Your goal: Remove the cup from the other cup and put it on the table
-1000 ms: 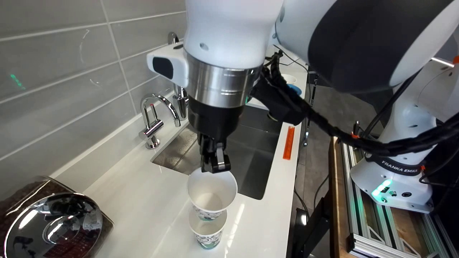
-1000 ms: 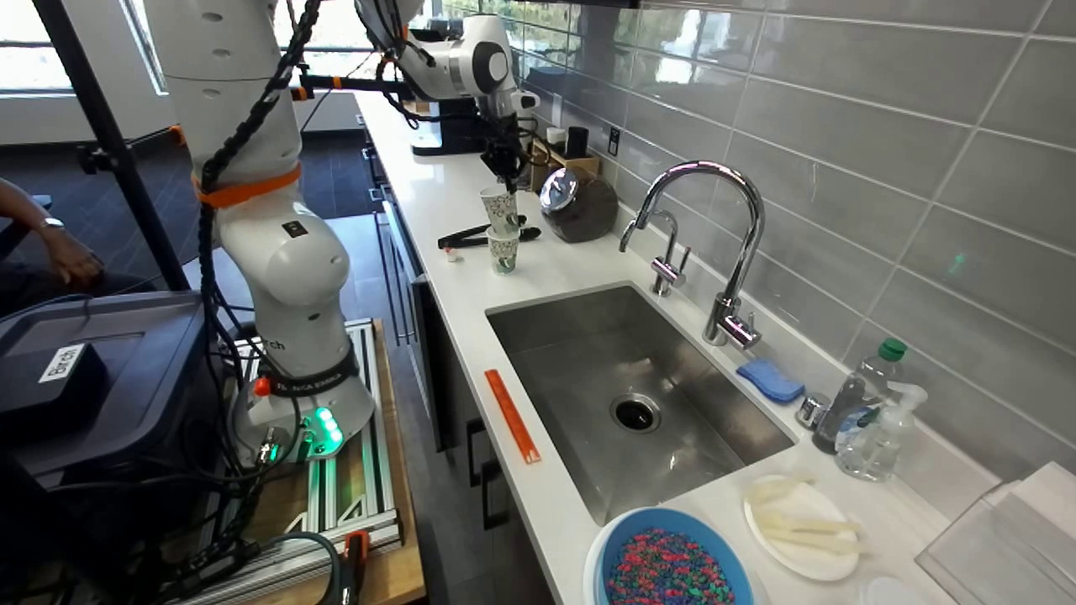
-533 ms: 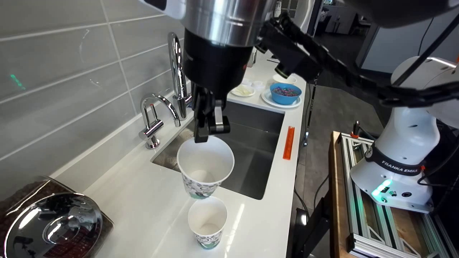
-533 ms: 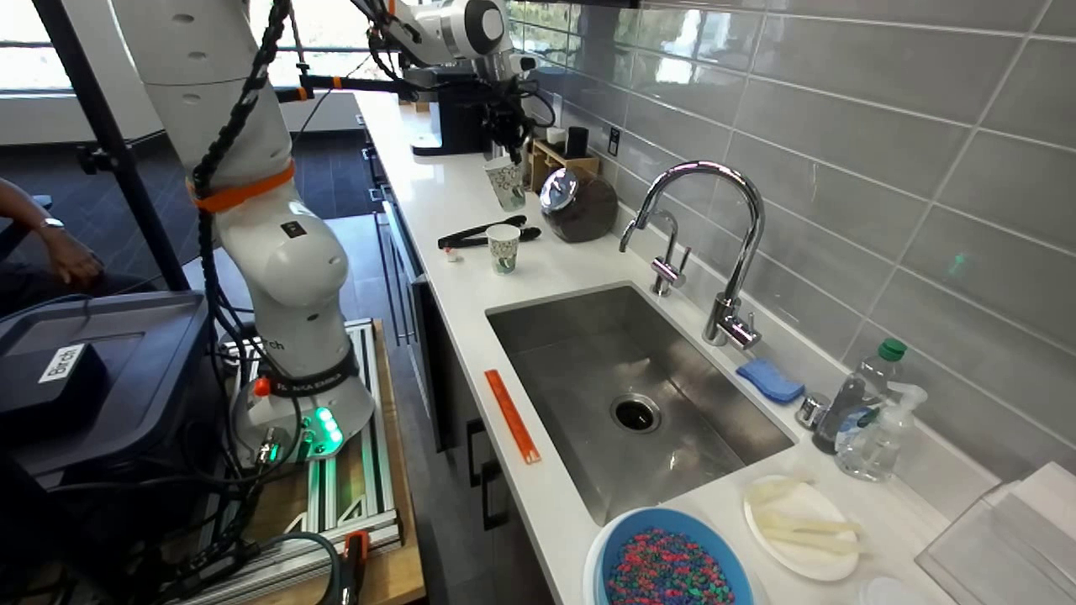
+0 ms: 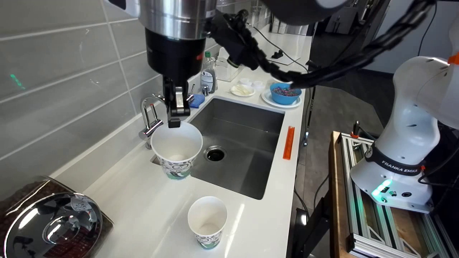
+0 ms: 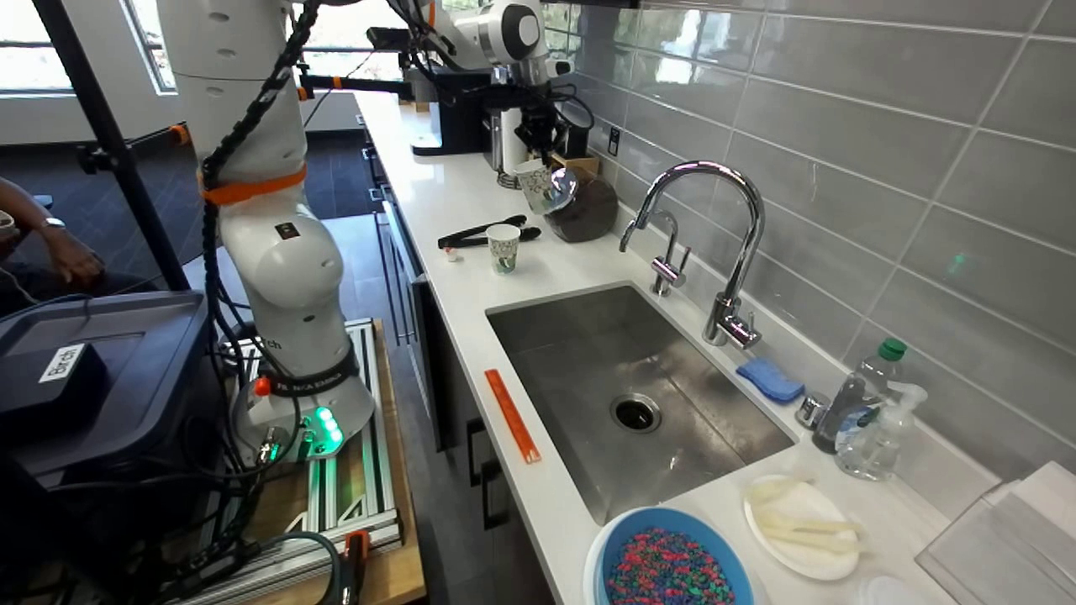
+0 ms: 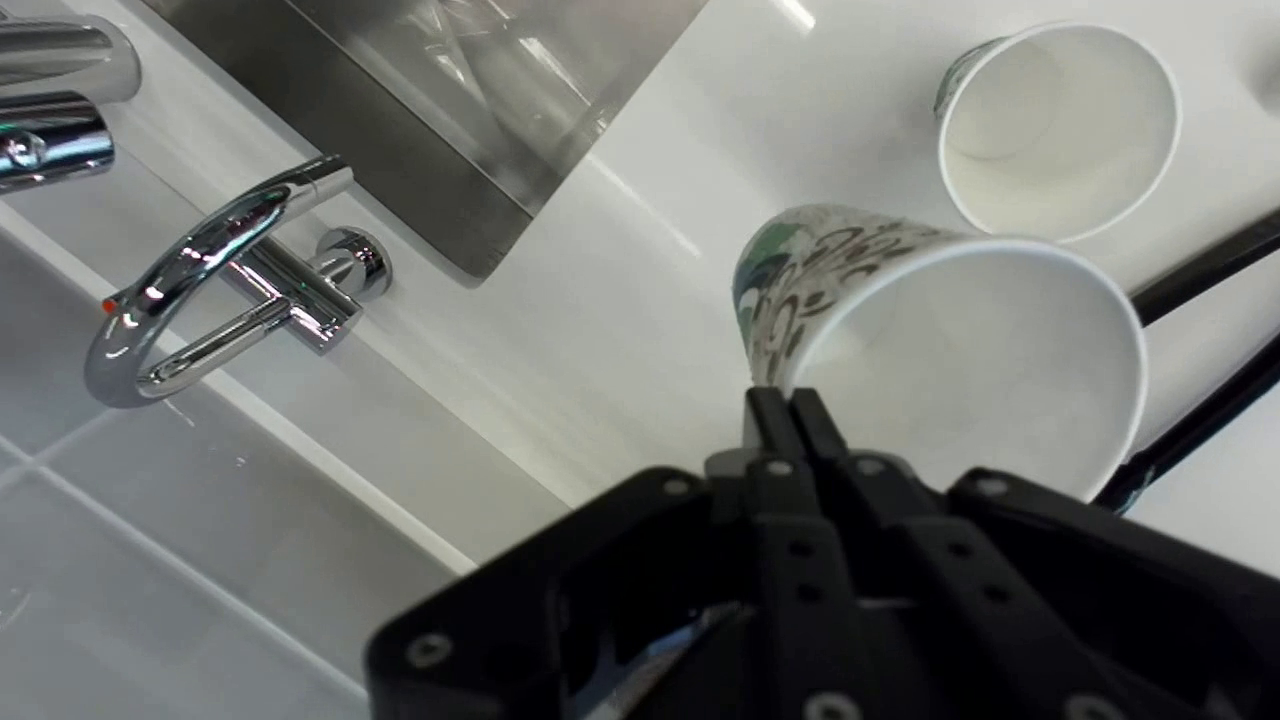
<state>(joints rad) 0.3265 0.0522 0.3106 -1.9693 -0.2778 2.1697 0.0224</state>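
Note:
The cup (image 5: 176,152) is a white paper cup with green-teal print. My gripper (image 5: 175,123) is shut on its rim and holds it tilted in the air above the white table (image 5: 143,211), near the sink's corner. In the wrist view the closed fingertips (image 7: 795,400) pinch the rim of the cup (image 7: 950,350), whose open mouth faces the camera. The other cup (image 5: 207,218) stands upright and empty on the table, apart from the held cup. It also shows in an exterior view (image 6: 503,249) and in the wrist view (image 7: 1060,130).
A steel sink (image 5: 236,161) and a chrome tap (image 5: 148,125) stand beside the held cup. A jar with a shiny lid (image 5: 53,225) lies near the tiled wall. Black tongs (image 6: 471,235) lie behind the other cup. An orange strip (image 5: 288,143) lies along the front edge.
The cup has come up out of the other cup's mouth and moved sideways toward the tiled wall in my gripper. The other cup has stayed in place.

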